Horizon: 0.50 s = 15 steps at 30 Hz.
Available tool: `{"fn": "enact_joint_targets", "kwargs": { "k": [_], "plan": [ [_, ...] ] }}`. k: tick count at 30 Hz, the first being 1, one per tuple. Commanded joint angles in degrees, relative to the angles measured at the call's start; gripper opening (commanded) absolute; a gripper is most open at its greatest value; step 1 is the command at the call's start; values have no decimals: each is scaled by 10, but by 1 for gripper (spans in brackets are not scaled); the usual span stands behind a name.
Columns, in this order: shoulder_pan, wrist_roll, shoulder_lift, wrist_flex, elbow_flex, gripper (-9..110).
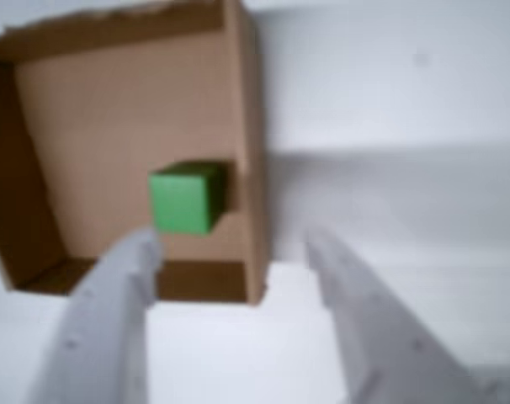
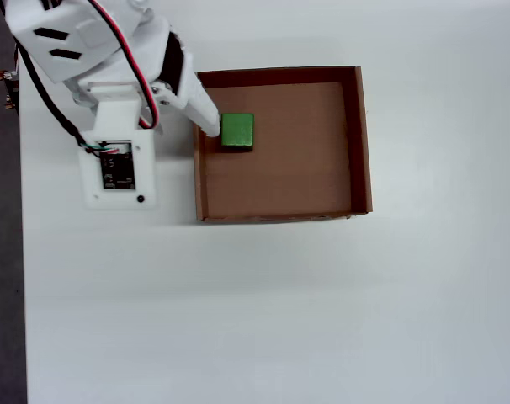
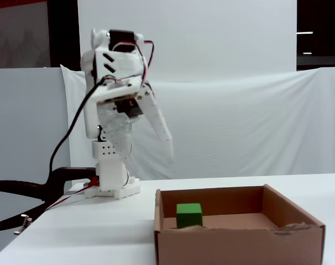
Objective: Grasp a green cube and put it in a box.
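Note:
The green cube (image 1: 186, 199) lies on the bottom of the brown cardboard box (image 1: 112, 118), close to one wall. It is free, with nothing touching it. My gripper (image 1: 232, 246) is open and empty, its two white fingers spread wide, raised over that wall. In the overhead view the cube (image 2: 237, 131) sits near the left wall of the box (image 2: 362, 143), and the gripper (image 2: 208, 120) points at it from the left. In the fixed view the gripper (image 3: 166, 146) hangs well above the box (image 3: 239, 243) and the cube (image 3: 189, 215).
The arm's white base (image 3: 112, 190) stands on the white table left of the box. A black clamp (image 3: 24, 187) holds at the table's left edge. The table's left edge (image 2: 19, 252) runs near the base. A white cloth hangs behind.

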Motion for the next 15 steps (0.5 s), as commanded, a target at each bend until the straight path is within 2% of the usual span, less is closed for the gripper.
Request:
{"fn": "enact_joint_targets", "kwargs": {
  "k": [1,15],
  "plan": [
    [24,-27,48,9,13,21],
    [105,-87,176,-23,216,16]
  ]
}}
